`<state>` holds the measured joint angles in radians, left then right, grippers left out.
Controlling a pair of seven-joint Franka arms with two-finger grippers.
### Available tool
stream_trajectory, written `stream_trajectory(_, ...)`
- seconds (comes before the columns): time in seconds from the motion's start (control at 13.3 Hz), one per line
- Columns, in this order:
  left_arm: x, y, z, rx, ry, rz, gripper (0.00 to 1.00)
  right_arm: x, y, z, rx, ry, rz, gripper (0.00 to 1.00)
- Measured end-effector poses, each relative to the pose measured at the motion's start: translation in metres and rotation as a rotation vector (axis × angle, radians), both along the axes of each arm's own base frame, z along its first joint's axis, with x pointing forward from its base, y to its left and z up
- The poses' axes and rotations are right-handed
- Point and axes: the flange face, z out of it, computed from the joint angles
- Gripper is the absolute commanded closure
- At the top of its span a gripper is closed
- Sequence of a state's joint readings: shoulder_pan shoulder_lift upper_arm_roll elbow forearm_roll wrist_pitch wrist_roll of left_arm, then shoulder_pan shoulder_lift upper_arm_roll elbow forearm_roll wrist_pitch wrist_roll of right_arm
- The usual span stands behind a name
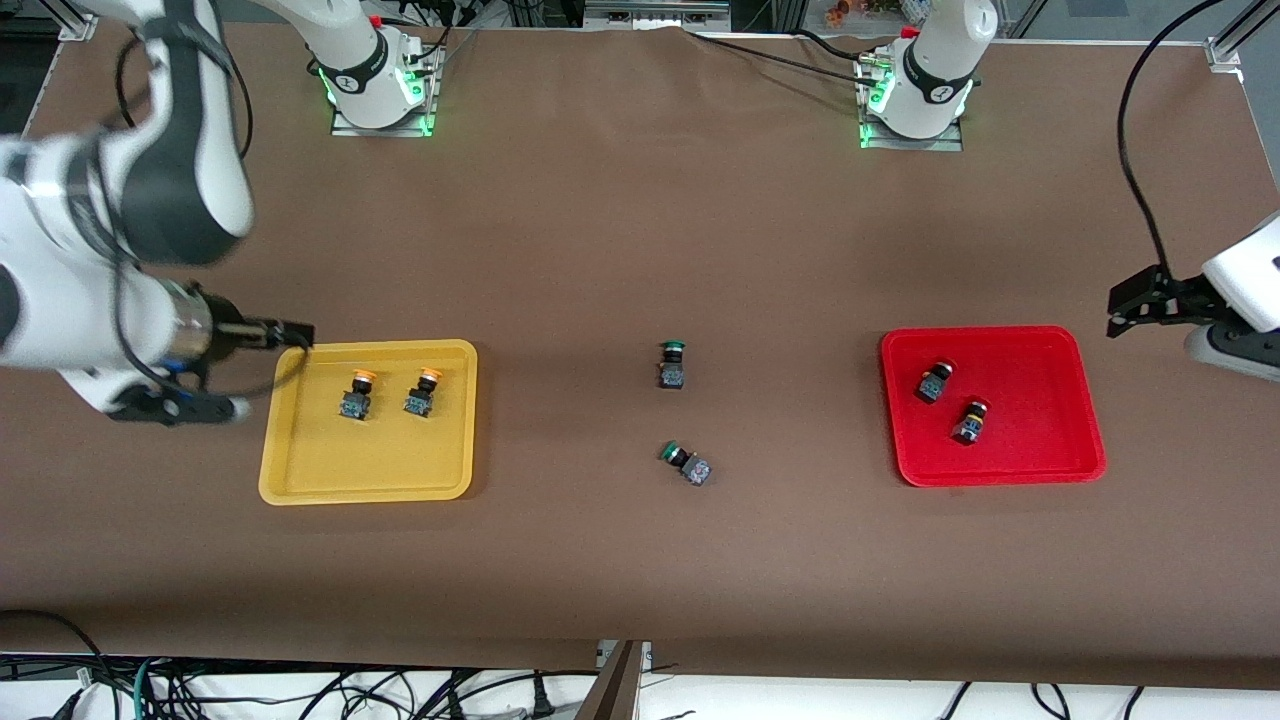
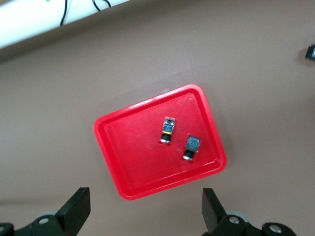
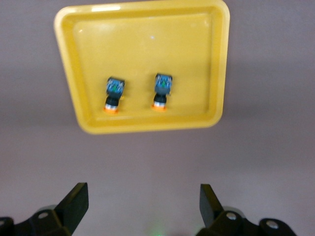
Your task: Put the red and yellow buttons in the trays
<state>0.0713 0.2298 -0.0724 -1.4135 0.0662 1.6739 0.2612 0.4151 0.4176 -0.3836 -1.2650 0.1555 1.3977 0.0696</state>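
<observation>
The yellow tray (image 1: 300, 470) holds two orange-yellow-capped buttons (image 1: 358, 393) (image 1: 424, 391) side by side. They also show in the right wrist view (image 3: 113, 95) (image 3: 162, 91) on the yellow tray (image 3: 147, 44). The red tray (image 1: 1050, 450) holds two red-capped buttons (image 1: 934, 380) (image 1: 971, 420). They also show in the left wrist view (image 2: 168, 131) (image 2: 191, 147) on the red tray (image 2: 133, 152). My right gripper (image 1: 270, 372) (image 3: 142, 204) is open and empty, up beside the yellow tray. My left gripper (image 1: 1125, 305) (image 2: 145, 211) is open and empty, up beside the red tray.
Two green-capped buttons (image 1: 672, 363) (image 1: 686, 464) lie on the brown table between the trays, one nearer the front camera and tipped over. Cables hang along the table's front edge.
</observation>
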Motion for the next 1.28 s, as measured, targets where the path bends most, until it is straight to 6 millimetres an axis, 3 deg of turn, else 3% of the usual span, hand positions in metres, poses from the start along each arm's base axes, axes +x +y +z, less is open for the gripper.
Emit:
stream_trajectory(0.15,-0.022,0.008,-0.02,-0.034,-0.033,0.084,0.0,-0.021,-0.008,0.052,0.016,-0.047,0.005,0.0)
stream_trajectory(0.23,-0.039,0.001,-0.022,-0.039,-0.027,0.137,0.0,-0.032,-0.015,0.07,0.01,-0.05,0.003,0.0)
stream_trajectory(0.45,-0.081,-0.027,-0.015,-0.024,0.028,0.192,0.0,-0.054,-0.037,0.11,0.035,-0.088,-0.004,0.0)
stream_trajectory(0.6,-0.09,-0.029,-0.012,-0.016,0.069,0.204,0.0,-0.071,-0.047,0.132,0.058,-0.116,-0.007,0.0)
stream_trajectory(0.9,-0.089,-0.025,-0.008,-0.018,0.062,0.211,0.0,-0.094,-0.063,0.14,0.072,-0.104,-0.023,0.0)
stream_trajectory(1.28,-0.087,-0.025,0.0,-0.021,0.044,0.21,0.0,-0.092,-0.071,0.127,0.067,-0.076,-0.039,0.0)
